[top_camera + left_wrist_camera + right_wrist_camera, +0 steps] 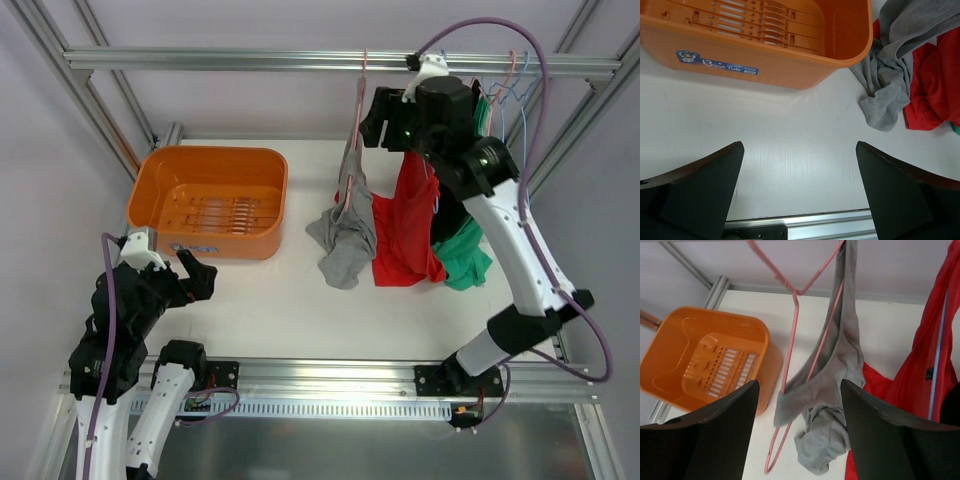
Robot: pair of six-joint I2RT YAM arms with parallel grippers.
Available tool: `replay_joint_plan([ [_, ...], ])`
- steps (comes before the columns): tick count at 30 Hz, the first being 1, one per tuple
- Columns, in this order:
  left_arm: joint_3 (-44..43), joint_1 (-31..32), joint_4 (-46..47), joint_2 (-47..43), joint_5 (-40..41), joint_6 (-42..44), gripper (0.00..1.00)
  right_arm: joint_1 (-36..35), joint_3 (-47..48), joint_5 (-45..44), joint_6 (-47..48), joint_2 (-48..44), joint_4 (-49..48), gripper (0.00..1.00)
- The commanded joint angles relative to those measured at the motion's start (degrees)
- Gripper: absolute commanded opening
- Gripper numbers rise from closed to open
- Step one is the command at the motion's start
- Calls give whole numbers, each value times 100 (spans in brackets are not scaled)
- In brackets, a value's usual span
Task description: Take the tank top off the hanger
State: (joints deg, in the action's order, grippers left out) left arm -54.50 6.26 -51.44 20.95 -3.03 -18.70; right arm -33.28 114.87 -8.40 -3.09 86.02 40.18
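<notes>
A grey tank top (345, 235) hangs by one strap on a pink wire hanger (352, 150) hooked over the top rail, and its lower part is bunched on the white table. In the right wrist view the tank top (840, 355) drapes down the hanger (790, 365) between and beyond my fingers. My right gripper (385, 120) is high up beside the hanger. Its jaws (799, 385) stand apart, touching nothing. My left gripper (170, 262) hovers high at the near left, open (799, 146) over bare table.
An orange tub (150, 185) sits at the back left. A red garment (405, 230) and a green one (465, 255) hang right of the tank top, under the right arm. More wire hangers (515, 90) hang on the rail (250, 60). The aluminium frame edges the table.
</notes>
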Motion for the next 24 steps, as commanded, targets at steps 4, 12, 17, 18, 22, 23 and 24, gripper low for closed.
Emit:
replay_joint_plan([
  [4,1,-37,187,-126,-216,-29,99,-161,1299,-550,90,1258,235,69],
  [12,-8,-37,187,-214,-251,-11,99,-416,1486,-1417,90,1805,192,19],
  [17,-8,-37,205,-179,-356,7,99,-548,1381,-1542,54,1507,17,0],
  [18,1,-37,231,-127,-417,15,99,-557,1354,-1498,46,1427,-28,0],
  [22,-209,-37,468,198,-988,24,99,-566,1231,-1182,19,997,-151,0],
  [23,-436,-37,634,286,-1346,33,99,-566,1161,-1146,28,787,-195,0],
  [24,-569,-37,714,496,-1524,16,99,-566,978,-1094,28,672,-213,0],
])
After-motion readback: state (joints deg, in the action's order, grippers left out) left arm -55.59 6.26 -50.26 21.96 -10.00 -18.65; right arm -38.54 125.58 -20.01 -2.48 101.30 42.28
